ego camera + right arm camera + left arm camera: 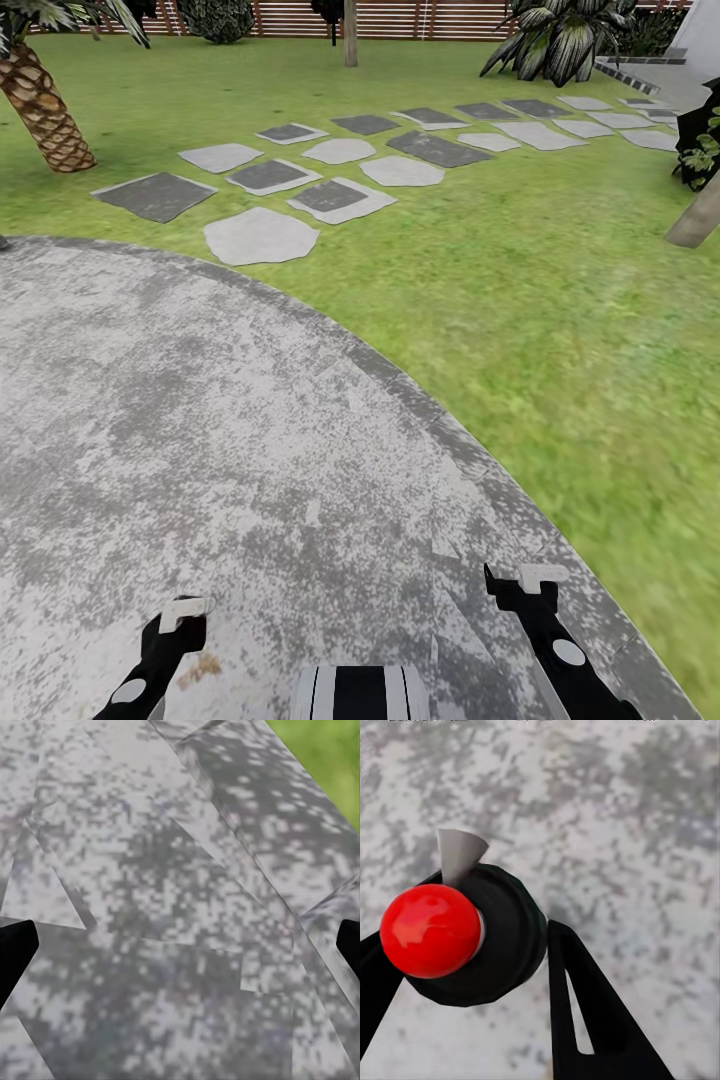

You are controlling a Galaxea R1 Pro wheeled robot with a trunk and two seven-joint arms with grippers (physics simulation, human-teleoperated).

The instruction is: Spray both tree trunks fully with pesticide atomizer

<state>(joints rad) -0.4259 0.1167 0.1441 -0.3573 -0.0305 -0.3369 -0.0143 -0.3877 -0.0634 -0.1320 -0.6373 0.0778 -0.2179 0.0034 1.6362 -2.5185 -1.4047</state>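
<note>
Our left gripper (472,967) is clamped around the pesticide atomizer (457,937), red cap toward the wrist camera, above mottled grey paving (200,420). Right gripper (180,945) spread wide, empty. Grey-tan trunk (696,215) lies forward-right across the lawn (560,300), leaning. Both arms low, tucked near our base.

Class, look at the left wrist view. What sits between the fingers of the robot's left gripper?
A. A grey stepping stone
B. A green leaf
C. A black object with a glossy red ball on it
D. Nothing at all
C. In the left wrist view the left gripper has its fingers on either side of a black object topped by a glossy red ball, above the mottled grey paving.
</note>
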